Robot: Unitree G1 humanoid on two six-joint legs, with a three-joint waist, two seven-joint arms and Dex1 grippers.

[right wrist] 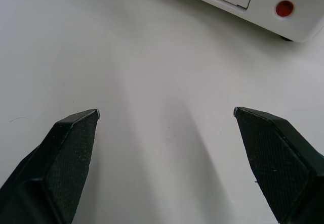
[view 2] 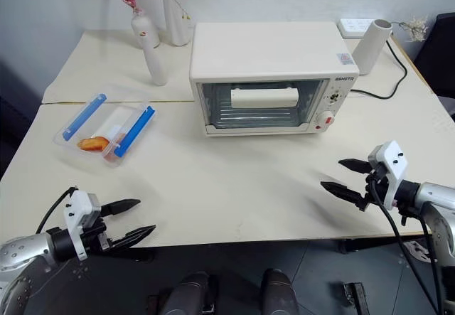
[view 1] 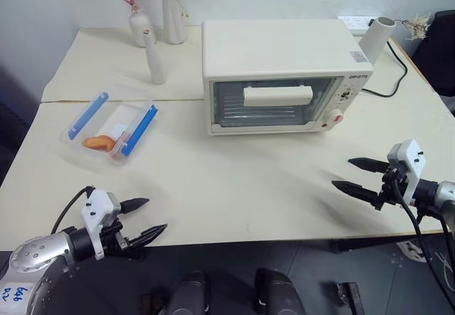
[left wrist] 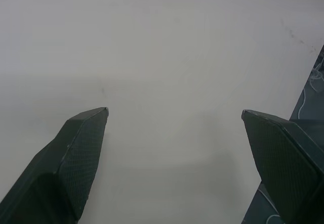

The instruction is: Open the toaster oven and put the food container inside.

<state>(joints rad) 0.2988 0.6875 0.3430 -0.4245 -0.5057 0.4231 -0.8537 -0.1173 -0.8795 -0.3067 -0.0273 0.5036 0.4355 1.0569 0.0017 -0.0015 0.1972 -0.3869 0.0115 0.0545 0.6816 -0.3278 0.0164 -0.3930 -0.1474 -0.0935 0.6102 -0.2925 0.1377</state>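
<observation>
Both grippers are hovering with fingers apart: the left gripper (view 1: 149, 219) and right gripper (view 1: 352, 175). The toaster oven (view 1: 284, 77) is standing closed beyond them, the food container (view 1: 110, 130) is lying beyond the left fingers on the table (view 1: 242, 187).

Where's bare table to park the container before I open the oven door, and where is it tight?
Widest bare patch: table in front of the toaster oven, between left gripper and right gripper. Another lies right of the oven, crossed by a black cord. Crowded: back left, vases behind the food container.
</observation>
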